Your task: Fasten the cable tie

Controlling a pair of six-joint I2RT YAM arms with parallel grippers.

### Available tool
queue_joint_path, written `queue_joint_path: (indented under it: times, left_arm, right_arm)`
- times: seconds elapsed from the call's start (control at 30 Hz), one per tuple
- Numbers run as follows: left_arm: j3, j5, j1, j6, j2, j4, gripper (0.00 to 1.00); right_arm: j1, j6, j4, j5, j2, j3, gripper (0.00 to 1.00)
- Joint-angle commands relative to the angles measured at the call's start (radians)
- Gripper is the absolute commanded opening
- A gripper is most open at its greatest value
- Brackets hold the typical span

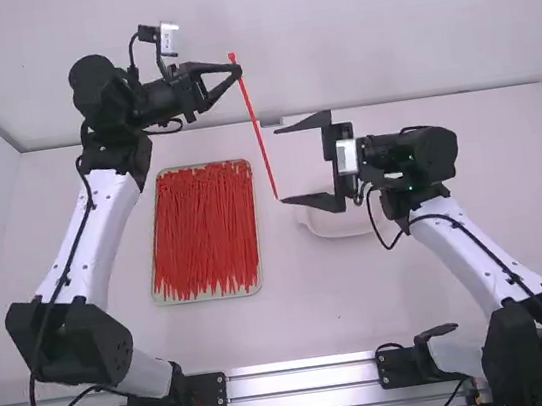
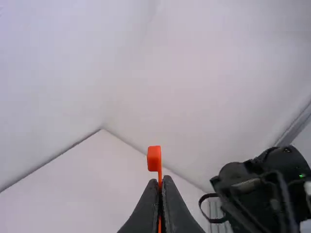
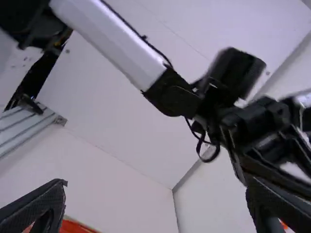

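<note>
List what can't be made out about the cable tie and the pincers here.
- Left wrist view: the cable tie strap's lower end is out of view.
- High view: too fine to tell whether its tip touches the right pincer.
- Right wrist view: spare ties cut off by the bottom edge.
</note>
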Motion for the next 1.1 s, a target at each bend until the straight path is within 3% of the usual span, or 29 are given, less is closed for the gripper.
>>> queue_joint_path:
  times: [0.0, 0.2, 0.43, 0.67, 1.07]
  left_arm:
    - [0.026, -0.017, 0.005, -0.003, 0.033, 0.001, 0.02]
    - [0.064, -0.007, 0.006, -0.029, 0.098, -0.012, 0.02]
    - [0.199, -0.01, 0.013, -0.024, 0.193, -0.224, 0.02]
    - [0.262, 0.035, 0.01, -0.053, 0.248, -0.43, 0.02]
    - [0.247, 0.23, -0.049, -0.301, 0.25, -0.418, 0.02]
  right_arm:
    - [-0.016, -0.19, 0.006, -0.159, -0.013, 0.019, 0.99]
    - [-0.053, -0.286, 0.007, -0.183, -0.013, -0.01, 0.99]
    - [-0.087, -0.464, 0.007, -0.183, -0.013, -0.078, 0.98]
    - [-0.117, -0.803, 0.007, -0.17, -0.013, -0.198, 0.98]
    - [-0.063, -1.075, 0.009, -0.143, -0.013, -0.266, 0.99]
